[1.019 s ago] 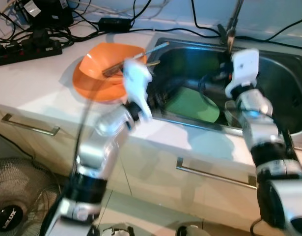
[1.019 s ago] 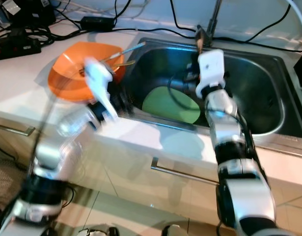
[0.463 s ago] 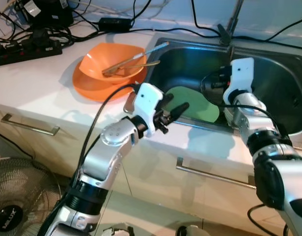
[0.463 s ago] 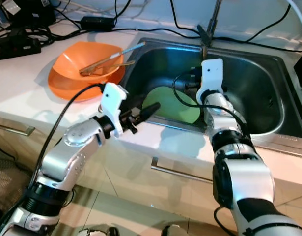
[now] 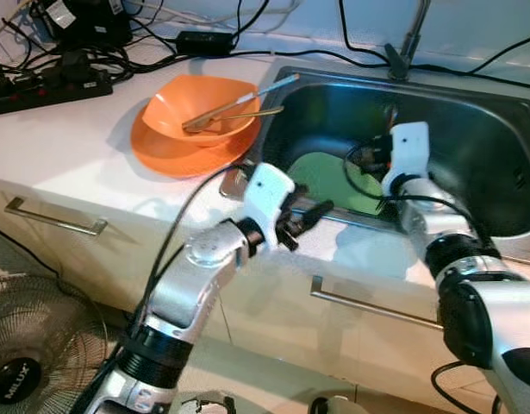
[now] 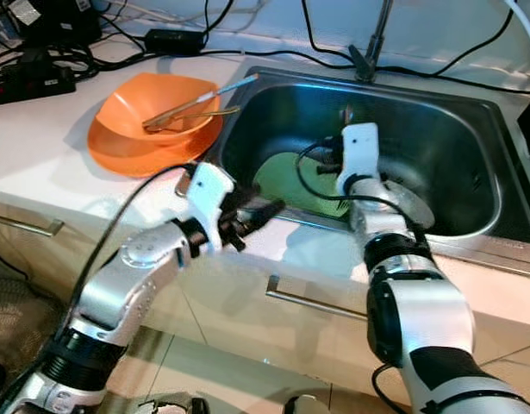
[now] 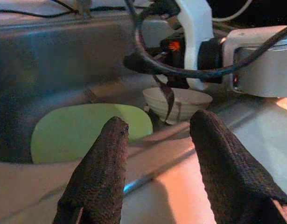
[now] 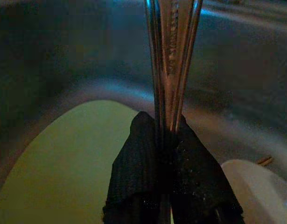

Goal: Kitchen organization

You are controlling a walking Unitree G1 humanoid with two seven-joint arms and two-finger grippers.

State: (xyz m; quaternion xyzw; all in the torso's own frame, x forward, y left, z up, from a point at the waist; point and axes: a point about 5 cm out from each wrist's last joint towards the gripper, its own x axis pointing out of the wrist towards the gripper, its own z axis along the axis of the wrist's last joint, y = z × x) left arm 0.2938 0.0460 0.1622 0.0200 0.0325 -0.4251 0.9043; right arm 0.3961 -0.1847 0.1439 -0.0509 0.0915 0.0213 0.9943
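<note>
Looking down through the head camera, I see my left gripper hovering over the front edge of the counter, just beside the sink's front left corner, its fingers spread and empty. My right gripper reaches down into the sink over a green plate lying on the bottom; its fingertips are hidden behind the white wrist housing. An orange bowl sits in an orange plate by the sink's left rim, with utensils resting in it, their handles jutting over the basin. Cables crowd the counter's far left corner.

From the left wrist, the two black fingers stand well apart with nothing between them. Beyond lie the green plate and a small white bowl, partly blocked by my right arm.

From the right wrist, the fingers are pinched tight on a thin metal utensil; its working end is cut off, so I cannot tell which kind. The view is dark; the green plate sits below.
</note>
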